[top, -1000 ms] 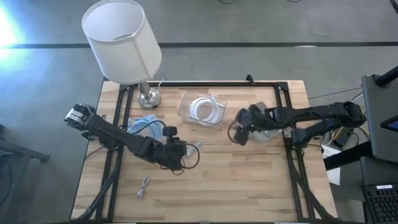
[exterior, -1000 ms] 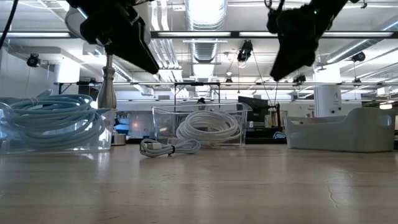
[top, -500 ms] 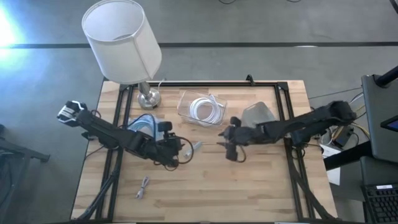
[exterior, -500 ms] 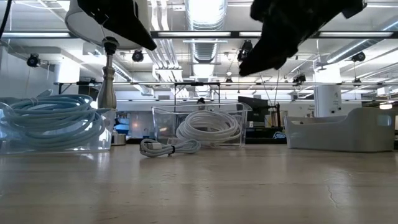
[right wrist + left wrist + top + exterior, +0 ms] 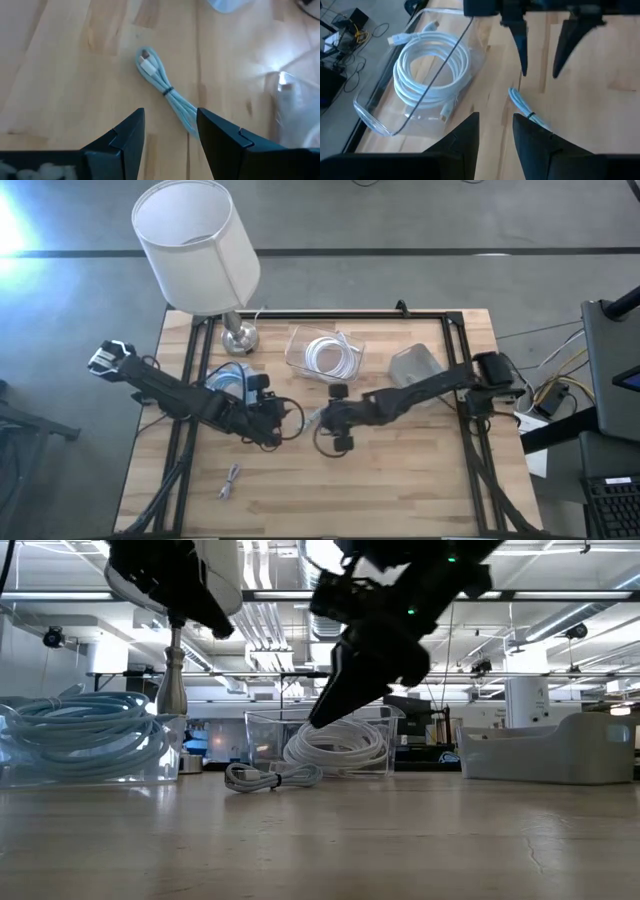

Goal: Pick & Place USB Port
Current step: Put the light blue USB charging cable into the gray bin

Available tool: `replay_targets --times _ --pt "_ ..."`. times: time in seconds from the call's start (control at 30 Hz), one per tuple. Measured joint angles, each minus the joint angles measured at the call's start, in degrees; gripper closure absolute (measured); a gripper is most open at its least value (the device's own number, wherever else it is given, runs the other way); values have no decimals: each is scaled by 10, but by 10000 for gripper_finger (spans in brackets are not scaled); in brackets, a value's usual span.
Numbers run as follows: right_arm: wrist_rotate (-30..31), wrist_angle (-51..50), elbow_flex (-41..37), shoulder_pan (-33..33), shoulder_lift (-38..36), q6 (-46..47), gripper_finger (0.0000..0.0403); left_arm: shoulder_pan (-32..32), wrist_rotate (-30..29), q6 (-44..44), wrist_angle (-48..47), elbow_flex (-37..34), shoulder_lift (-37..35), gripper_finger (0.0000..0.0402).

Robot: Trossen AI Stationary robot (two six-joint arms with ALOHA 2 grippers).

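The USB cable (image 5: 165, 90) is a short light-blue bundle tied at its middle, lying flat on the wooden table (image 5: 400, 470); it also shows in the high view (image 5: 312, 416), low view (image 5: 265, 777) and left wrist view (image 5: 524, 110). My right gripper (image 5: 170, 137) hovers open just above it, its fingers apart on either side of the cable's line; it shows too in the high view (image 5: 328, 423) and low view (image 5: 330, 710). My left gripper (image 5: 496, 135) is open and hangs a little to the cable's left (image 5: 272, 425), raised above the table (image 5: 205, 610).
A clear box of white cable (image 5: 325, 355) sits behind the bundle, a box of blue cable (image 5: 230, 380) to the left, a grey tray (image 5: 415, 365) to the right. A lamp (image 5: 197, 245) stands at the far left corner. Another small cable (image 5: 230, 480) lies near the front.
My right arm has swung from beside the grey tray toward the table's left and come down, ending just over the light-blue cable. My left gripper has drawn back slightly toward the table's left. The cable has stayed where it lay.
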Motion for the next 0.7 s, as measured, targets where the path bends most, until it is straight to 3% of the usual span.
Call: replay_targets --times 0.3,0.7 --pt "1 -184 179 -17 127 -45 229 0 10 -29 0 -20 0 280" --pt "2 -246 290 -31 231 -110 230 -5 11 -29 -5 -20 0 280"
